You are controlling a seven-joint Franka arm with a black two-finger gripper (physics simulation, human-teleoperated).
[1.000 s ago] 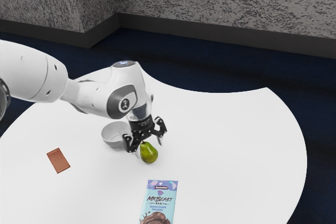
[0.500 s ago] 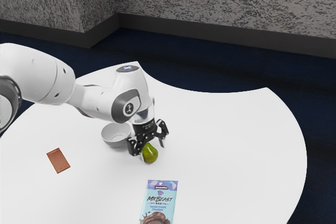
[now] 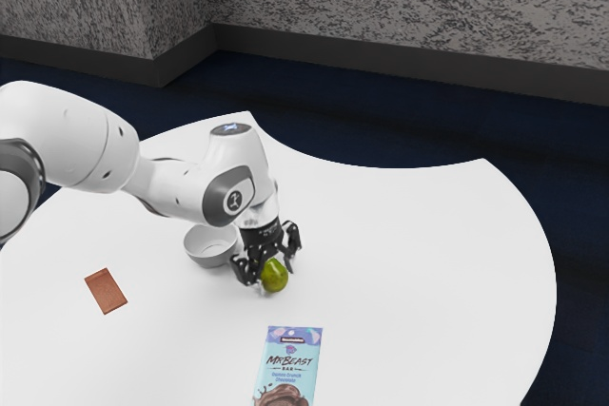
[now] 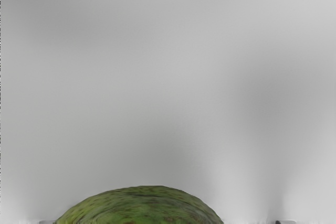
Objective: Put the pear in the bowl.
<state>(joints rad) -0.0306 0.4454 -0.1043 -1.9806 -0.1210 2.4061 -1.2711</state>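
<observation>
OK, 1 pear (image 3: pixel 274 277) nr 1 bowl (image 3: pixel 206 256)

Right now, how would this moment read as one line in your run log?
task: pear into bowl | hand: open, fingers on either side of pear | pear: outside bowl | next: probably close on pear

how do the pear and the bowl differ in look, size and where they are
The pear is green, while the bowl is pale grey.
The pear is a solid, plump shape; the bowl is hollow and open at the top.
The pear looks narrower than the bowl.
The pear is at the pincer, the bowl off toward the exterior view's left.
Both are rounded.
</observation>
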